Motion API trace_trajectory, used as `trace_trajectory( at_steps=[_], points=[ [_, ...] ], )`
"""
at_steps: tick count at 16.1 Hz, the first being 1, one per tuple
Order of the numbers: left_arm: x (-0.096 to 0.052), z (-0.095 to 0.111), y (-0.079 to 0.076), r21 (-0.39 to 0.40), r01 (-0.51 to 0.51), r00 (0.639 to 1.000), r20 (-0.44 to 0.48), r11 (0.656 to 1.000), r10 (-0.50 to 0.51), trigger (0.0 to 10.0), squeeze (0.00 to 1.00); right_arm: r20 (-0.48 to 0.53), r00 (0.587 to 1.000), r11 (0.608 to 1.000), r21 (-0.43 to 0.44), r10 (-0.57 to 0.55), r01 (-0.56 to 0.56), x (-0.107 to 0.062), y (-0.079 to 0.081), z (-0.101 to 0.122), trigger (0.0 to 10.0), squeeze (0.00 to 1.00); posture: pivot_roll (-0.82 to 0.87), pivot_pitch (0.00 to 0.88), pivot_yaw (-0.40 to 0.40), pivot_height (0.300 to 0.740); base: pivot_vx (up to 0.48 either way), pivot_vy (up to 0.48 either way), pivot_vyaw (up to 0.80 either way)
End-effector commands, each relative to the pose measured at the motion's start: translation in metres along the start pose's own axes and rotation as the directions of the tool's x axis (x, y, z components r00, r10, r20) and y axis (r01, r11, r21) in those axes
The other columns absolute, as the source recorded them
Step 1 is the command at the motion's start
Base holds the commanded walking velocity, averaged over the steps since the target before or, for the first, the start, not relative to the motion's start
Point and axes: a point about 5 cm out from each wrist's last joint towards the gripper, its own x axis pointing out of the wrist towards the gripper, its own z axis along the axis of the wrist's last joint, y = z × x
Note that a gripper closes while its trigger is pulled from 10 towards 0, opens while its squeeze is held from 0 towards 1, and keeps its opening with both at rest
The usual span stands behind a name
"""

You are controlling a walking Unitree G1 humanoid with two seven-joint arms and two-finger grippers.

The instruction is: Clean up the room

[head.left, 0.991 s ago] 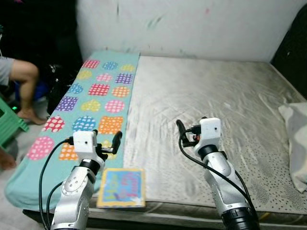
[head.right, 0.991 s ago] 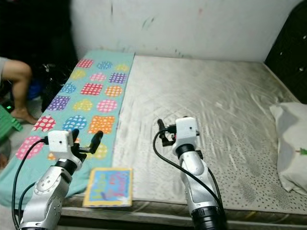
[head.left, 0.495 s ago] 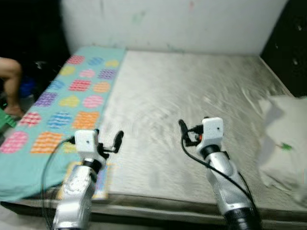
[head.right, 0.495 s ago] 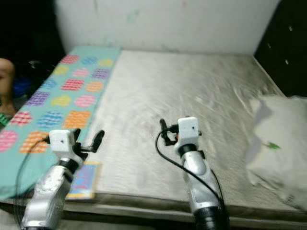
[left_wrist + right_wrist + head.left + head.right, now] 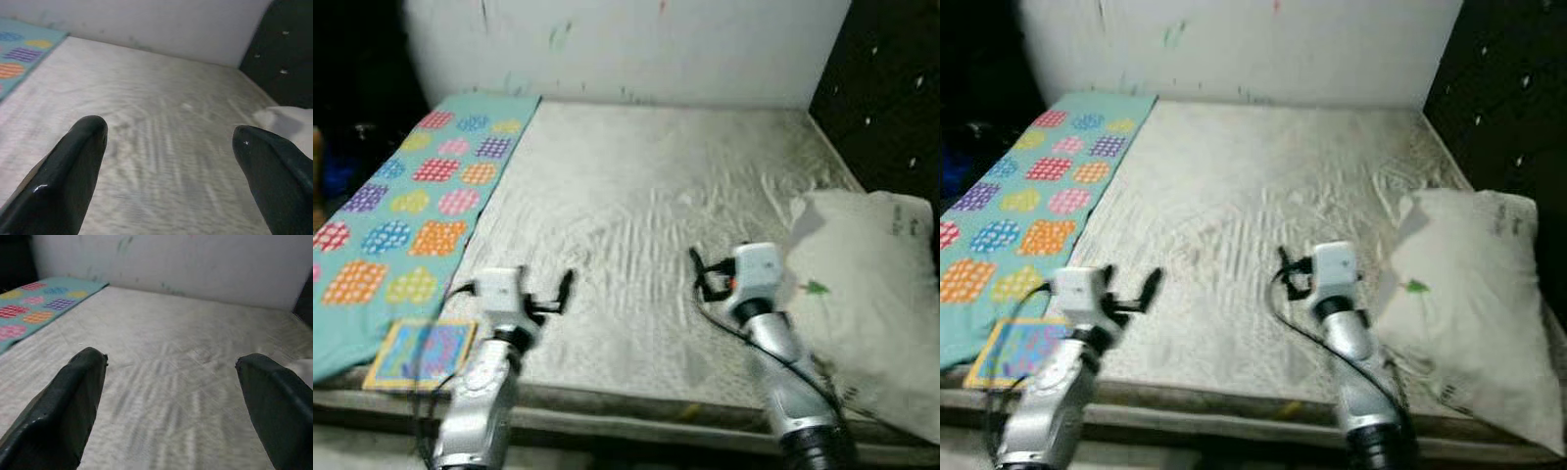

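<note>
A grey mattress point(image 5: 646, 186) lies in front of me. Along its left side runs a teal blanket point(image 5: 411, 201) with coloured dotted patches. A colourful picture book point(image 5: 419, 352) lies flat at the front left corner, on the blanket's end. A white pillow point(image 5: 867, 294) rests on the right side of the bed. My left gripper point(image 5: 553, 294) hovers open over the front of the mattress, just right of the book, with nothing between its fingers point(image 5: 73, 166). My right gripper point(image 5: 705, 279) is open too, just left of the pillow, holding nothing between its fingers point(image 5: 68, 401).
A white, marked wall point(image 5: 636, 49) stands behind the bed. A dark padded panel point(image 5: 891, 98) rises at the right behind the pillow. The bed's front edge point(image 5: 636, 416) runs just below my arms.
The camera has swung to the right: the pillow has come fully into view and the person at the left has left it. Both arms keep the same open pose.
</note>
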Motion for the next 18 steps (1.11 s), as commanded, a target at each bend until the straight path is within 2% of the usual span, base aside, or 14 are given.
trace_trajectory(
  at_steps=[1,4,5,6,7,12,15,18],
  points=[
    [-0.001,0.003,0.007,0.017,-0.02,1.0,0.004,1.0,0.02,10.0,0.0,0.017,1.0,1.0,0.013,0.014,-0.014,0.002,0.005,0.004,10.0,0.0,-0.14,0.009,-0.002,0.74,0.0,0.0,0.0],
    [0.0,-0.001,0.008,0.031,-0.017,1.0,-0.003,0.999,0.017,10.0,0.0,0.014,1.0,1.0,0.022,0.02,-0.02,0.003,0.005,0.002,10.0,0.0,-0.14,0.0,0.006,0.74,0.0,0.0,0.0],
    [0.001,-0.001,0.009,0.048,-0.024,1.0,0.0,0.999,0.024,10.0,0.0,0.017,0.999,0.999,0.031,0.039,-0.039,0.004,0.005,0.003,10.0,0.0,-0.14,0.0,0.011,0.74,0.0,0.0,0.0],
    [0.001,0.001,0.013,0.101,-0.035,0.999,0.006,0.994,0.035,10.0,0.0,0.019,0.998,0.997,0.041,0.065,-0.066,0.003,0.004,0.004,10.0,0.0,-0.14,0.0,0.017,0.74,0.0,0.0,0.0],
    [0.001,0.0,0.023,0.155,-0.058,0.998,0.003,0.986,0.058,10.0,0.0,0.01,0.994,0.994,0.038,0.104,-0.105,0.0,0.002,0.002,10.0,0.0,-0.13,0.0,0.034,0.74,0.0,0.0,0.0],
    [-0.004,-0.002,0.058,0.214,-0.141,0.99,0.0,0.967,0.144,10.0,0.0,-0.025,0.99,0.99,-0.03,0.136,-0.136,-0.023,-0.021,-0.008,10.0,0.0,-0.16,0.0,0.072,0.74,0.0,0.0,0.0],
    [0.001,0.01,0.064,0.267,-0.148,0.989,0.056,0.952,0.138,10.0,0.0,0.004,0.987,0.984,-0.08,0.162,-0.162,-0.016,-0.024,0.007,10.0,0.0,-0.14,0.0,0.037,0.74,0.0,0.0,0.0],
    [0.0,0.023,0.078,0.259,-0.196,0.978,0.115,0.946,0.172,10.0,0.0,0.013,0.989,0.987,-0.06,0.15,-0.149,-0.01,-0.027,0.021,10.0,0.0,-0.12,0.0,0.043,0.74,0.0,0.0,0.0]
  ],
)
